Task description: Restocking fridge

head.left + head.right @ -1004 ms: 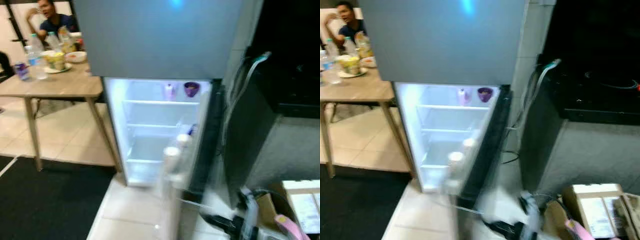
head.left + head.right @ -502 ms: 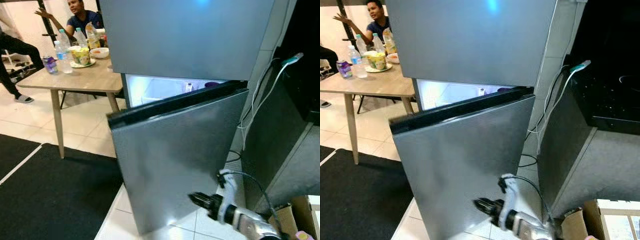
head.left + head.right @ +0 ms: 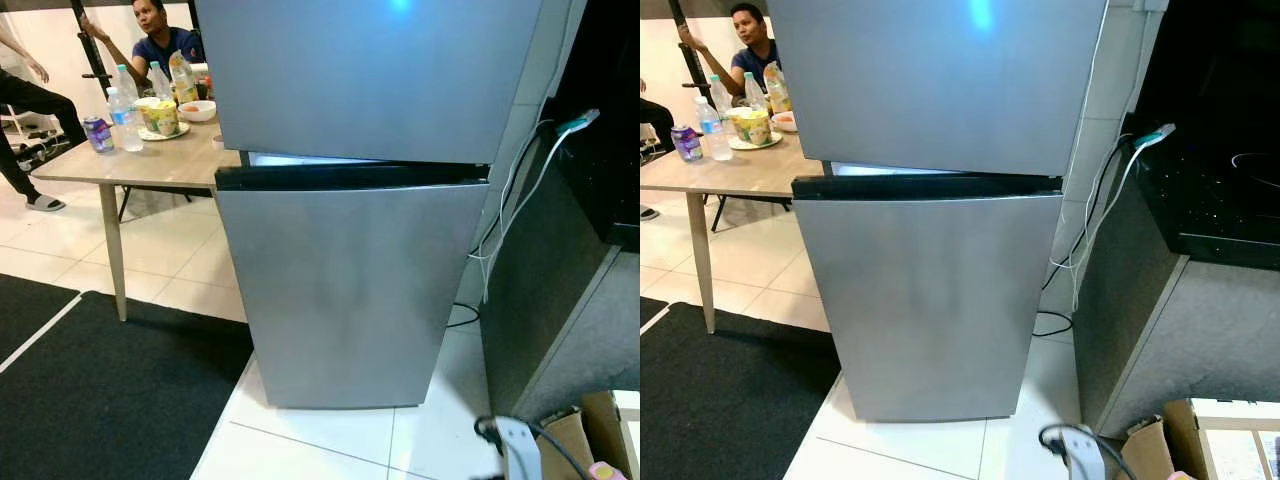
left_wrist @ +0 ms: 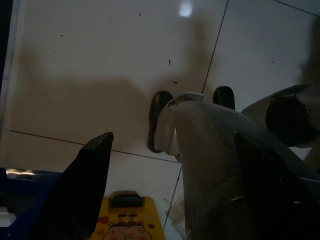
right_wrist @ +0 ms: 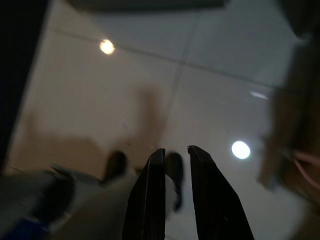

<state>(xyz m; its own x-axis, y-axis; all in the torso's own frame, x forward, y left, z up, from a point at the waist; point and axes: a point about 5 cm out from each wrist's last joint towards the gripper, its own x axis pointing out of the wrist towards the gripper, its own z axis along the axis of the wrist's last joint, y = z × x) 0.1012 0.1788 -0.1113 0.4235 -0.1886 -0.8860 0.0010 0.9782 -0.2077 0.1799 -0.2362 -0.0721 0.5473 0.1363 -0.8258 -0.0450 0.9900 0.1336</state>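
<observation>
The fridge's lower door (image 3: 350, 290) looks heavy and smooth; best pulled at its dark top edge. Below it, the right gripper (image 5: 172, 165) is nearly clenched, the left gripper (image 4: 165, 165) released.

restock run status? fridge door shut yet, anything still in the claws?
Done: the lower fridge door is swung to, though a thin lit strip along its top edge suggests it may not be fully sealed. In hand: nothing; the left claw is open and the right claw nearly closed, both aimed at floor tiles. Left: probably just pressing the door home.
</observation>
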